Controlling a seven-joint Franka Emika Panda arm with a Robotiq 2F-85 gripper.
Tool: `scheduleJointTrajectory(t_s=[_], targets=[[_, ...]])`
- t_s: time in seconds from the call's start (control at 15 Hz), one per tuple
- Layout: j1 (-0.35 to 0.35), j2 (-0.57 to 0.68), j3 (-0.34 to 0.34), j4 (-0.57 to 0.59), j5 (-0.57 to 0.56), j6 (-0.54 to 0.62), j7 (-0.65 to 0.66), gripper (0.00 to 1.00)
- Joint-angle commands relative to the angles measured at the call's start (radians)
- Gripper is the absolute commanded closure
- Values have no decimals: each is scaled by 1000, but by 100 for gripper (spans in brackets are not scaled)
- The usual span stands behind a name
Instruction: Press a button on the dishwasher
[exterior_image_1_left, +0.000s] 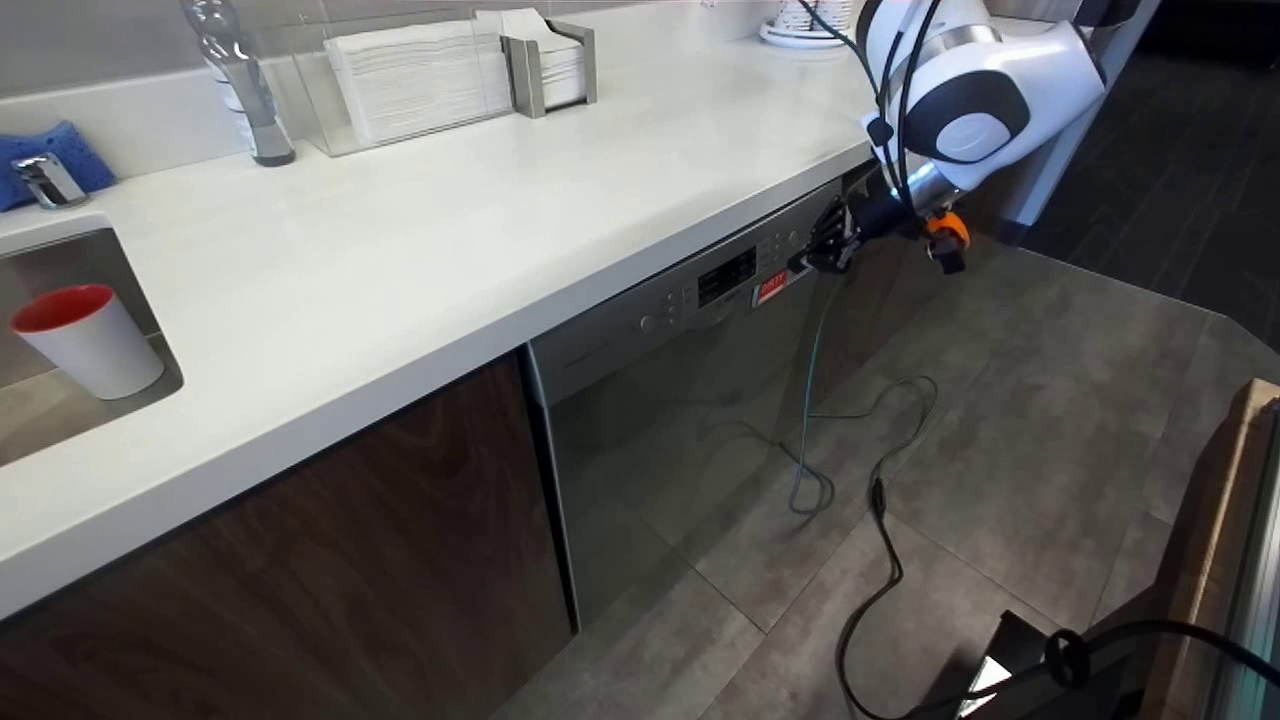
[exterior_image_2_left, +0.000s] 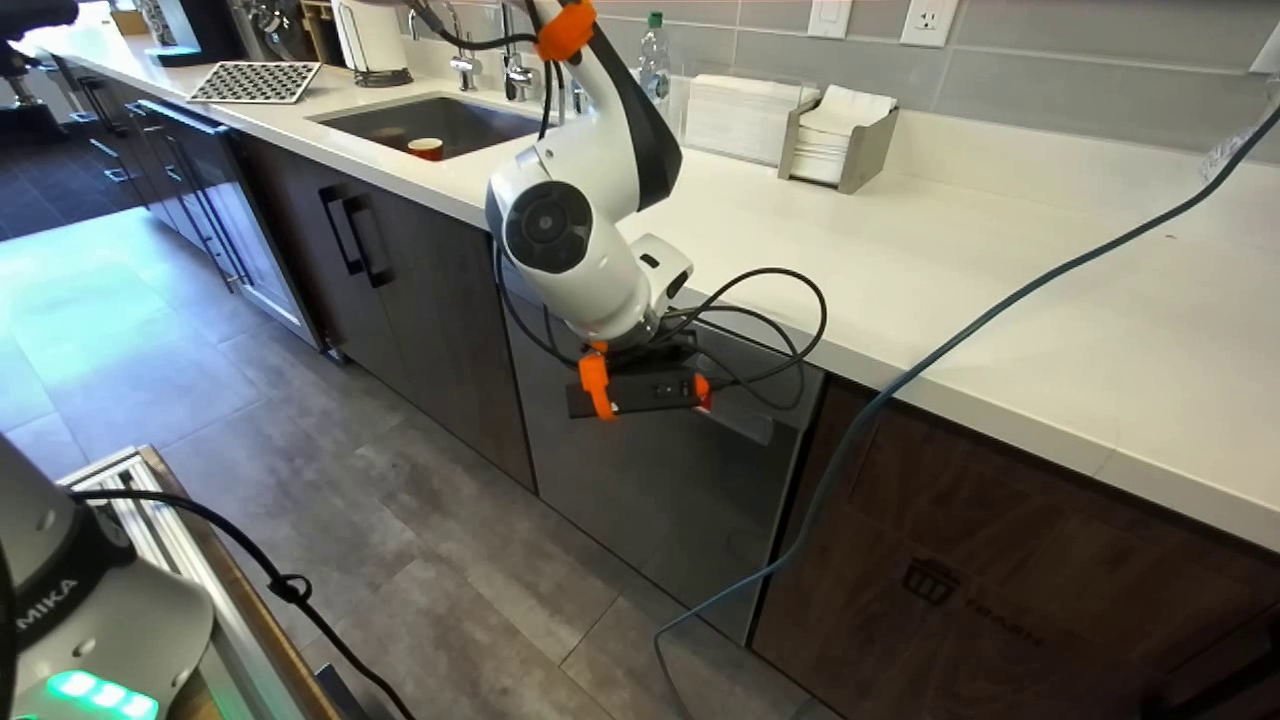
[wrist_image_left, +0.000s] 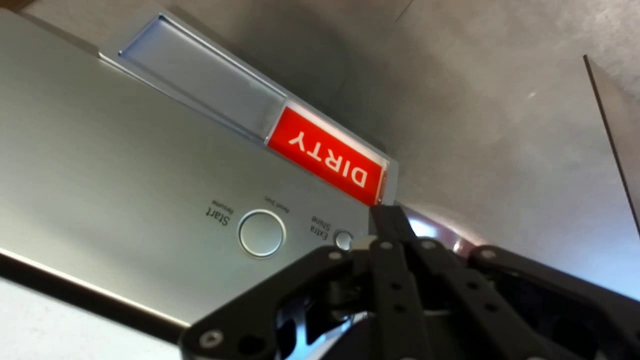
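Note:
The dishwasher (exterior_image_1_left: 640, 450) is a grey steel front under the counter. It also shows in an exterior view (exterior_image_2_left: 660, 490). Its top strip holds a dark display (exterior_image_1_left: 727, 277) and small buttons. In the wrist view a large round Start button (wrist_image_left: 261, 233) and a smaller Extra Shine button (wrist_image_left: 343, 239) show on the steel panel. My gripper (wrist_image_left: 392, 220) is shut and empty. Its tips are at the panel, right of the Extra Shine button and by the end of a red DIRTY label (wrist_image_left: 327, 155). I cannot tell whether they touch. In an exterior view my gripper (exterior_image_1_left: 815, 258) is at the strip's far end.
The white countertop (exterior_image_1_left: 430, 260) overhangs the dishwasher. Napkin holders (exterior_image_1_left: 430, 75) and a bottle (exterior_image_1_left: 245, 95) stand at its back. A sink holds a red-lined cup (exterior_image_1_left: 95, 340). A cable (exterior_image_1_left: 805, 420) hangs to the floor below my gripper. Brown cabinet doors (exterior_image_1_left: 300, 570) flank the dishwasher.

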Motion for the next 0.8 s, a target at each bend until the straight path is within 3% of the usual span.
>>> scheduleJointTrajectory(t_s=[0.0, 0.73], targets=[[52, 49, -52, 19, 83, -26, -41, 100], [141, 100, -132, 17, 199, -81, -40, 100]])
